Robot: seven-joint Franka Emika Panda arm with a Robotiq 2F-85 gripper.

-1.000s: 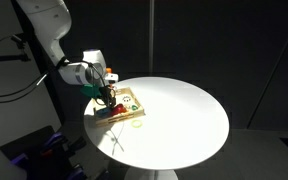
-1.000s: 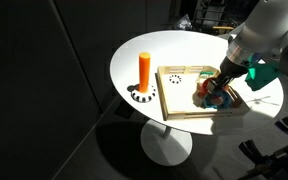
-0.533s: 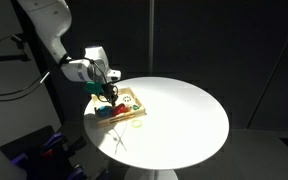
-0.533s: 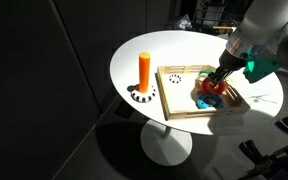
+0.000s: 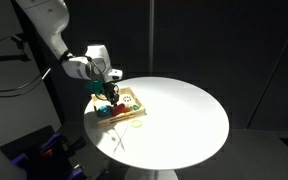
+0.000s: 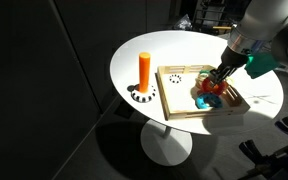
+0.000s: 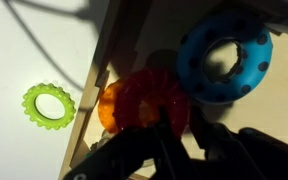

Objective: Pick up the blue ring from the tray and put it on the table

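Observation:
The blue ring (image 7: 224, 55) lies flat on the pale base of the tan wooden tray (image 7: 106, 58), apart from my gripper. It shows low in the tray in an exterior view (image 6: 201, 103). My gripper (image 7: 187, 122) hangs just above the tray (image 6: 179, 110), also seen in an exterior view (image 5: 109, 96). Its dark fingers (image 7: 164, 128) stand close together with the rim of the red piece (image 7: 144, 98) below them. An orange piece (image 7: 108, 108) peeks out under the red one. The white table (image 6: 134, 60) carries the tray.
A green toothed ring (image 7: 49, 106) lies on the table just outside the tray's rim. An orange upright peg (image 6: 144, 72) stands on a spotted base beside the tray. The tray sits near the table's edge (image 5: 94, 120).
My gripper has risen from down in the tray to a little above it. The red piece appears to have stayed down in the tray. The blue ring has stayed in the tray.

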